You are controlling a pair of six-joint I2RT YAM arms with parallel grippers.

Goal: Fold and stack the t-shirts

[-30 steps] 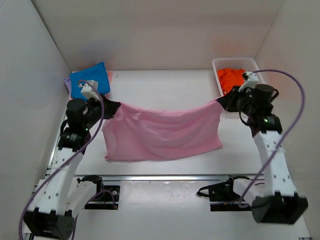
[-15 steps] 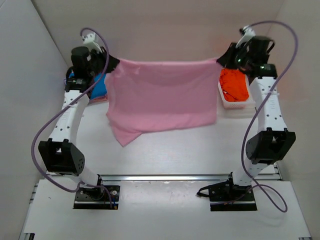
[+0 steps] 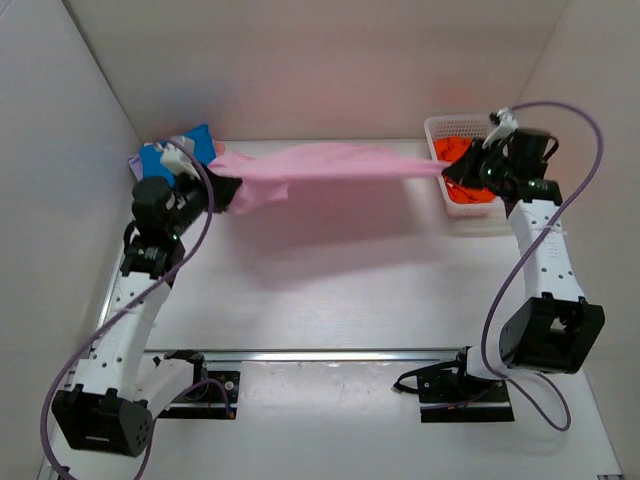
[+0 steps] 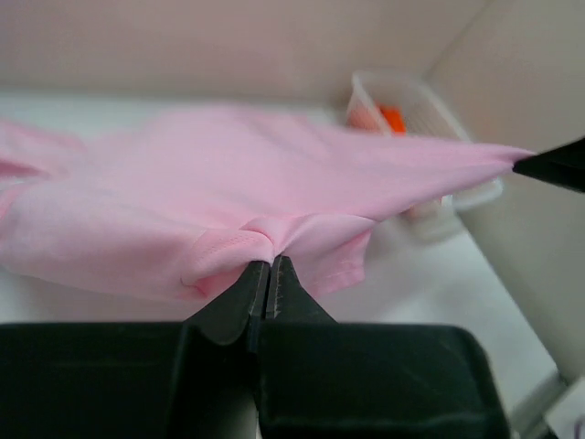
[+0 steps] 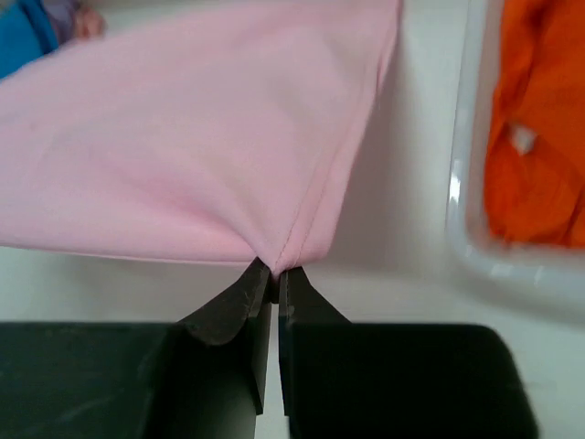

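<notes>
Our left gripper (image 4: 268, 265) is clamped tight on one end of the pink shirt (image 3: 330, 162), and our right gripper (image 5: 271, 272) pinches the other end. The shirt hangs stretched between them above the table (image 3: 330, 280). Farther back, the blue shirt (image 3: 152, 160) lies at the left corner, and the orange shirt (image 3: 470, 192) lies in the basket (image 3: 460, 122).

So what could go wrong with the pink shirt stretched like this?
The light pink fabric t-shirt hangs taut between small tip pinches by the left gripper and right gripper; either corner might slip. The right gripper sits beside the white plastic lattice basket, so cloth could snag its rim.
</notes>
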